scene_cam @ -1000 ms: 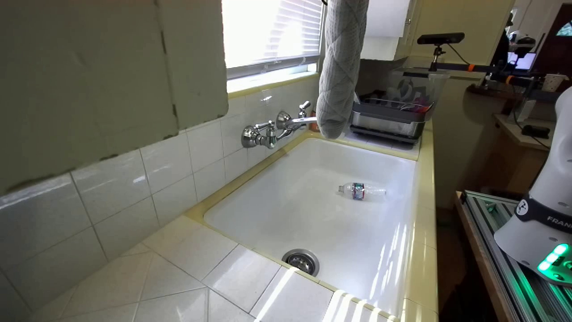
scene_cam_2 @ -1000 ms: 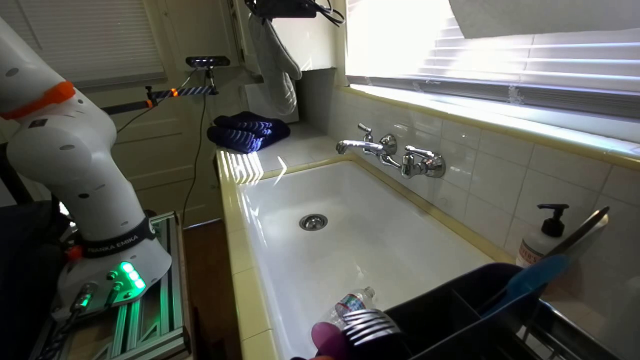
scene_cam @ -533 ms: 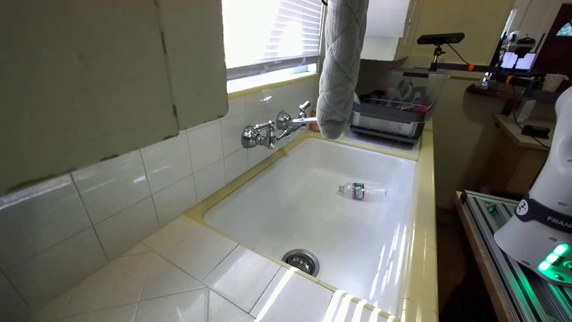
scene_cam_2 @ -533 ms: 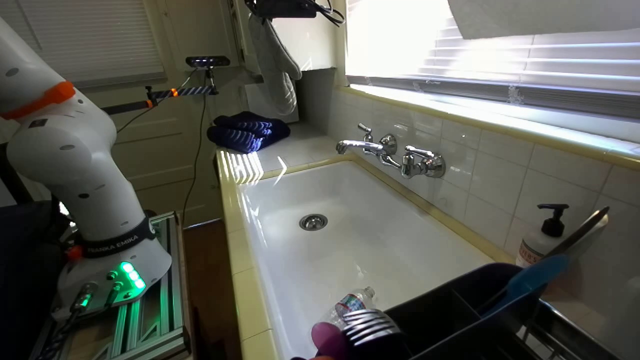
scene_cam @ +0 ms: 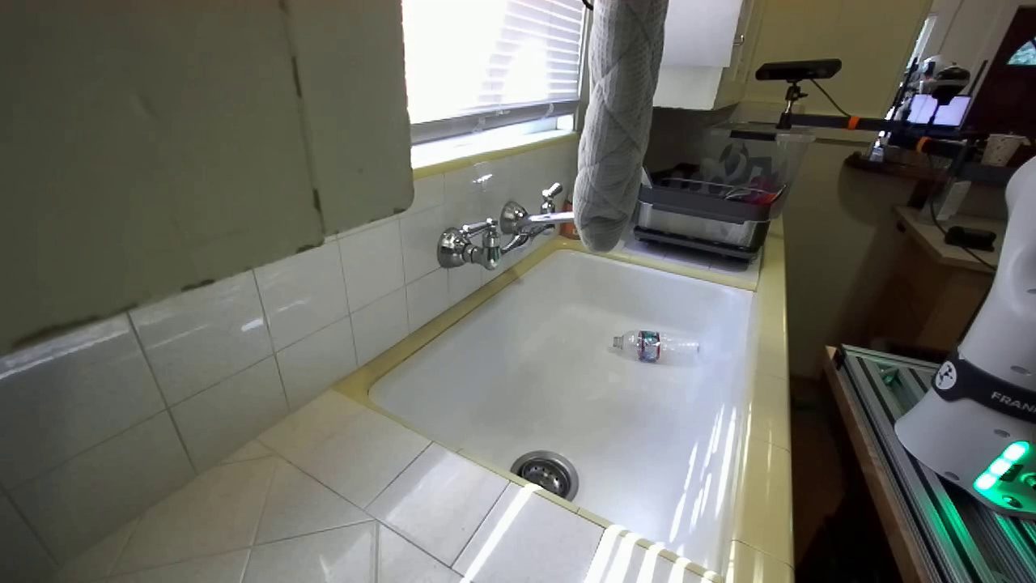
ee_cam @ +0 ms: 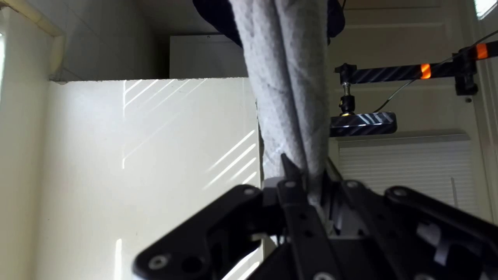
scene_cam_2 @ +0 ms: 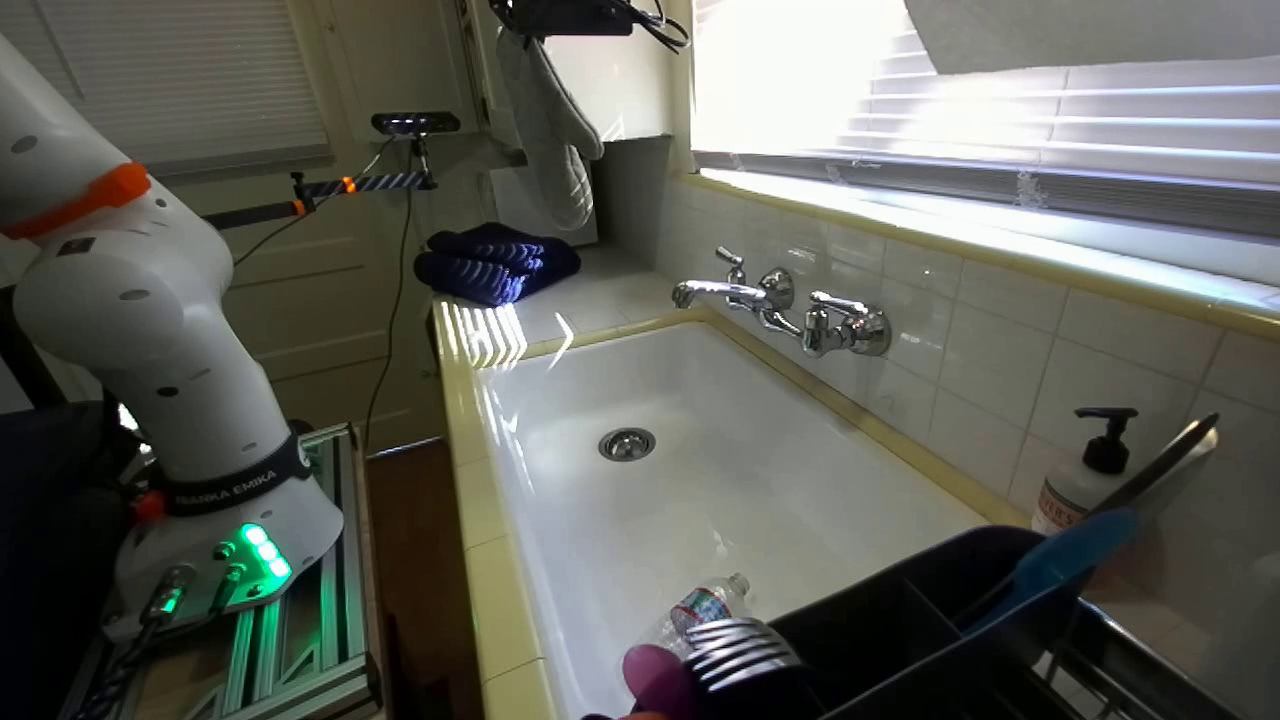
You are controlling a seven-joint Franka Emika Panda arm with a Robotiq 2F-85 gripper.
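We have a grey cloth (ee_cam: 286,89) pinched in our gripper (ee_cam: 307,160).
In the wrist view, its 2 fingers (ee_cam: 291,175) press the cloth, which runs ahead of them in front of a dark blue bundle (ee_cam: 216,17). Left of the gripper we see a pale, sun-striped panel (ee_cam: 155,151); right of it, a black camera (ee_cam: 363,124) on a bar (ee_cam: 393,74).

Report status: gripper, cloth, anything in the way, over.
Gripper closed on grey quilted cloth. Hanging below the gripper. No obstruction apparent; plastic bottle lying in sink, apart from the cloth.

Clear bottle (scene_cam: 650,346) on its side in white sink (scene_cam: 518,389)
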